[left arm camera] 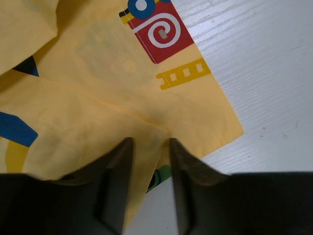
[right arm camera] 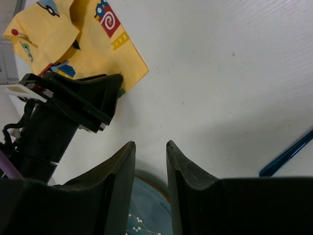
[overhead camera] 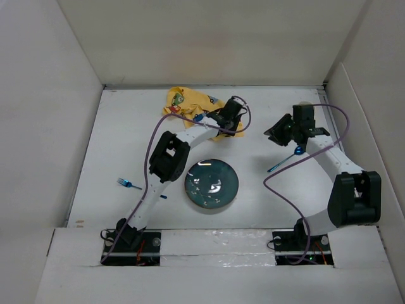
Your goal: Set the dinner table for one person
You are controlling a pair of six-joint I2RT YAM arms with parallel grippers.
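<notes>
The dinner table (overhead camera: 126,139) is the large white surface. A crumpled yellow placemat (overhead camera: 190,101) with cartoon prints lies at the back centre. My left gripper (overhead camera: 228,117) sits at its right edge. In the left wrist view (left arm camera: 150,142) the fingers stand a little apart with a fold of the yellow cloth (left arm camera: 98,98) between them, and white table shows through the gap. My right gripper (overhead camera: 278,133) hovers to the right of the placemat, slightly open and empty (right arm camera: 149,144). A dark blue plate (overhead camera: 212,183) lies at the front centre.
A blue fork (overhead camera: 128,184) lies at the left. A blue-handled utensil (overhead camera: 285,161) lies under the right arm and shows in the right wrist view (right arm camera: 288,154). White walls enclose the table on three sides.
</notes>
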